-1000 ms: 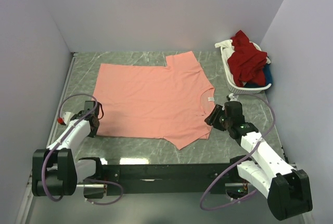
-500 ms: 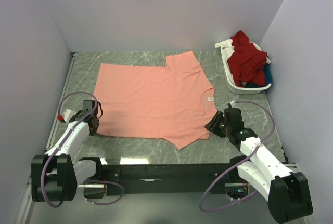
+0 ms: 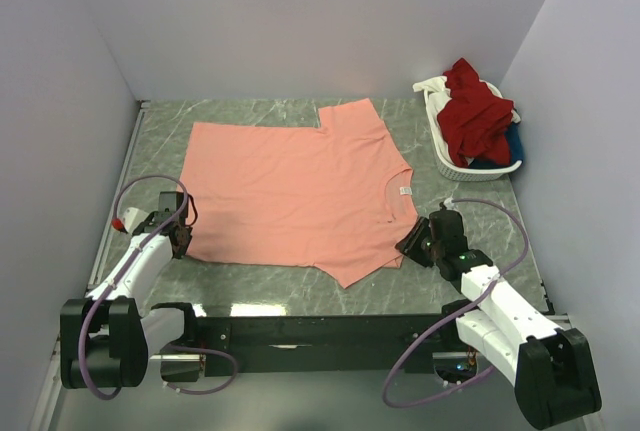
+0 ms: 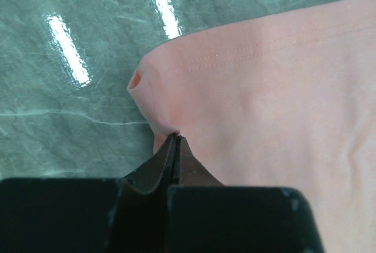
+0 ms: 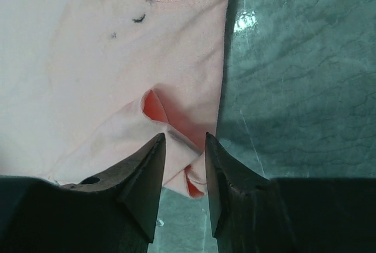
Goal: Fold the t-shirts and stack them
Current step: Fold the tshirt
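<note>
- The salmon-pink shirt [image 3: 290,186] was spread flat on the worktop [image 3: 160,146]. Its long axis ran left to right, with the collar and neck label [image 3: 404,191] on the right side.
- The left claw [image 3: 181,238] was found closed, with the shirt's near-left hem corner pinched between the tips.
- The right claw [image 3: 412,241] was narrowed onto a bunched fold at the near shoulder, just beside the collar. It didn't look like a proper grip yet, going by how the cloth lay loose between the open fingers.
- So the near edge was held only at the left end so far, and the whole shirt lay away from both claws, toward the far wall. Any fold would probably have to be carried that way, across the long axis.
- Nothing was seen standing in that path.
- The basket [image 3: 440,156] sat well apart at the far right, with a dark red shirt [image 3: 475,111], a white one [image 3: 430,84] and a blue one [image 3: 510,146] heaped in it, not yet folded.
</note>
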